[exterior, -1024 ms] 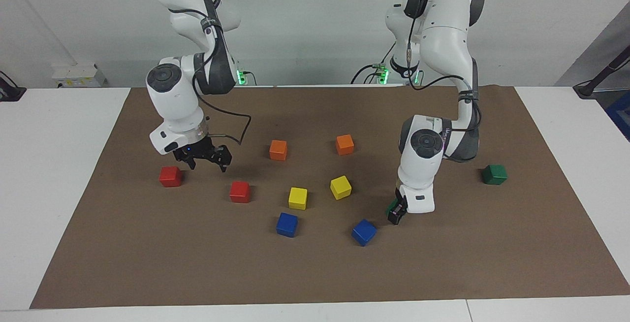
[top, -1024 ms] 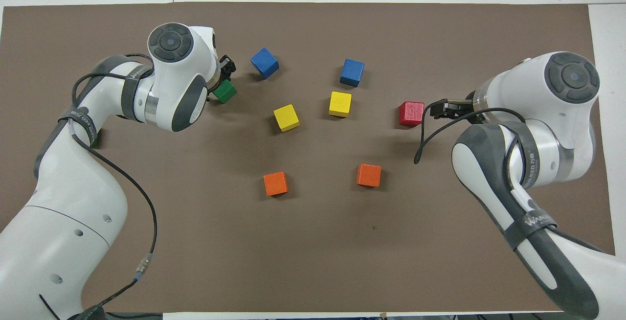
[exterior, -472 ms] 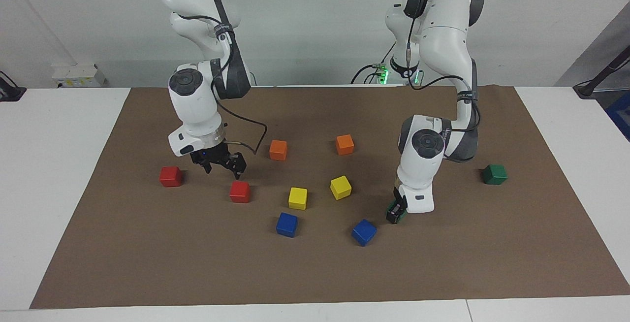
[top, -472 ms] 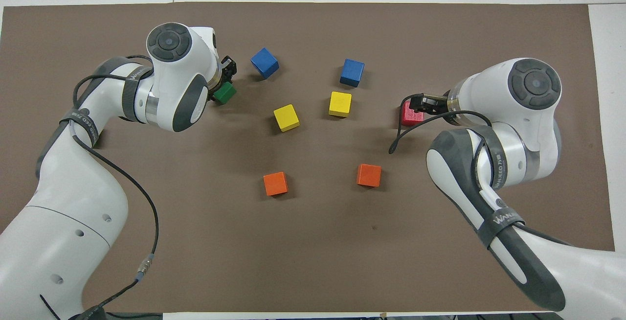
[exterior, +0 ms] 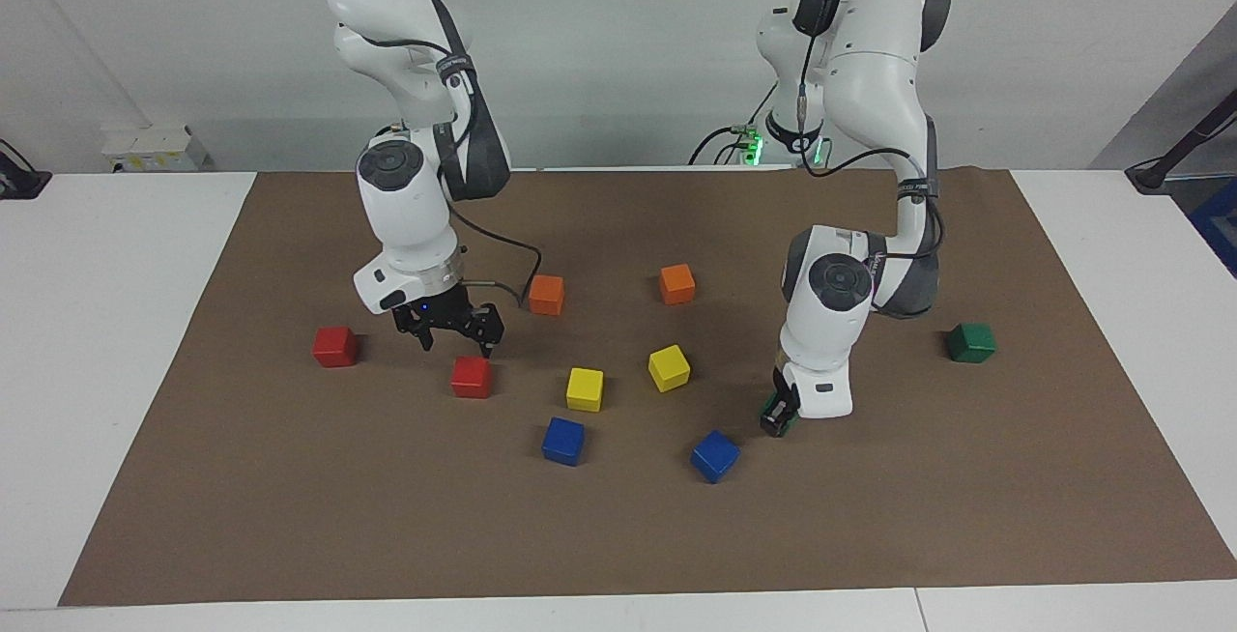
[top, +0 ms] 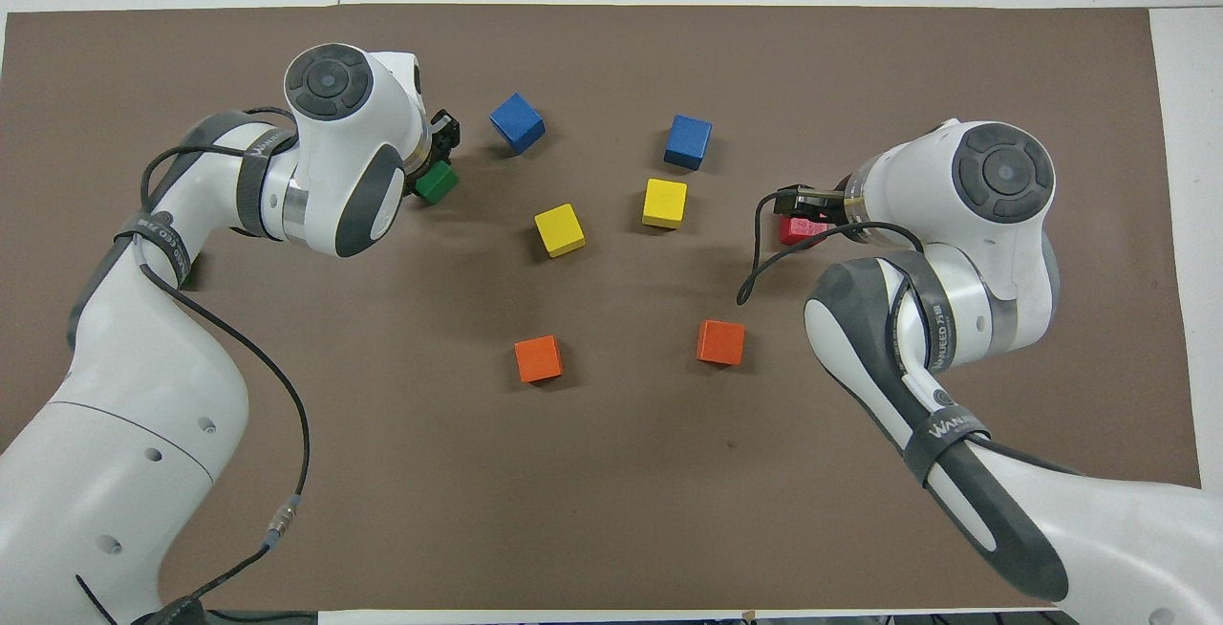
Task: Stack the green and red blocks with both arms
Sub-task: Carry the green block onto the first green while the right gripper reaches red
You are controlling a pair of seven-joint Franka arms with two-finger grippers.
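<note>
A dark green block [top: 438,183] sits on the brown mat beside a blue cube. My left gripper [exterior: 777,418] is down at the mat, shut on it. The other green block [exterior: 970,342] lies alone toward the left arm's end of the table. One red block [exterior: 471,377] lies on the mat, and my right gripper [exterior: 456,338] hangs open just above it without touching it. In the overhead view the right gripper [top: 801,208] covers part of that red block [top: 795,233]. A second red block [exterior: 334,346] lies toward the right arm's end.
Two orange cubes [exterior: 546,295] [exterior: 676,283] lie nearer the robots. Two yellow cubes [exterior: 585,388] [exterior: 669,367] sit mid-mat, and two blue cubes [exterior: 563,441] [exterior: 714,455] lie farther out. One blue cube is close to the held green block. The brown mat [exterior: 618,535] covers the white table.
My left gripper has closed on the green block. The right arm has swung toward the middle of the table, from beside the outer red block to over the inner one, its fingers still open.
</note>
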